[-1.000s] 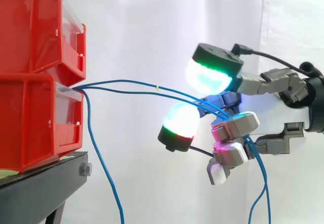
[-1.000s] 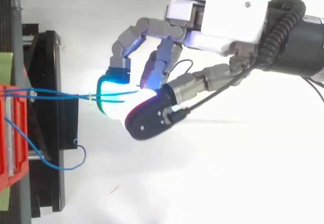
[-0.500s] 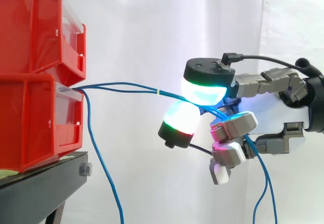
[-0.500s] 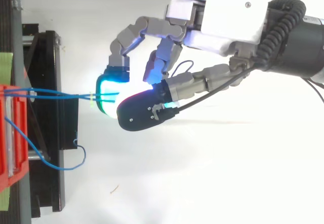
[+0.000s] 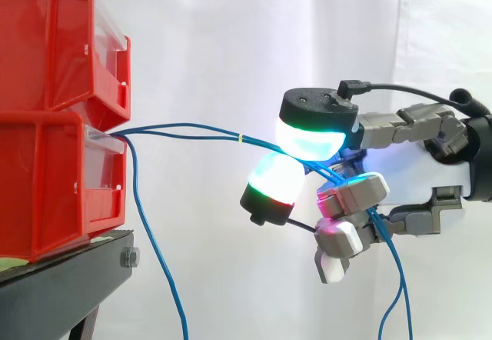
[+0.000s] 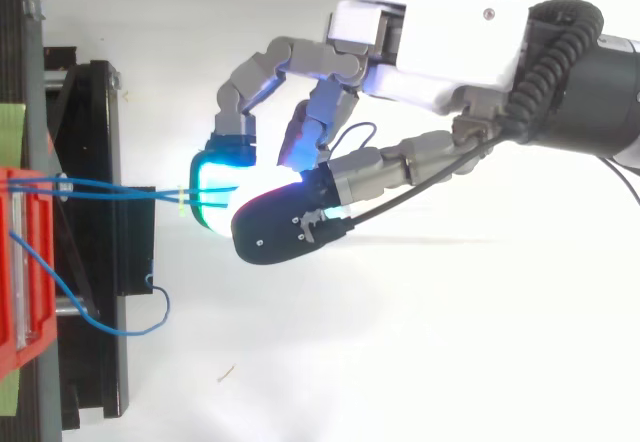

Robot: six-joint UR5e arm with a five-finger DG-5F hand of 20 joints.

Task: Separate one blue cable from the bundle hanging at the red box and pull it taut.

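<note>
The hand (image 5: 427,172) pinches two blue cables (image 5: 231,134) between its glowing pads (image 5: 307,138). They stretch nearly level from the lower red box (image 5: 46,186), while a third cable (image 5: 154,255) hangs loose.

Curled hand (image 5: 430,175), fingertips (image 5: 307,136) pinched together, arm from right

Pinch point: you can't see where the blue cables (image 5: 234,135) pass between the fingers (image 5: 309,134); the glowing pads cover it.
Cable ends: they run off the side view's bottom edge.
Red bins (image 5: 46,163): cut off by the left edge, with the cable roots hidden inside.
</note>
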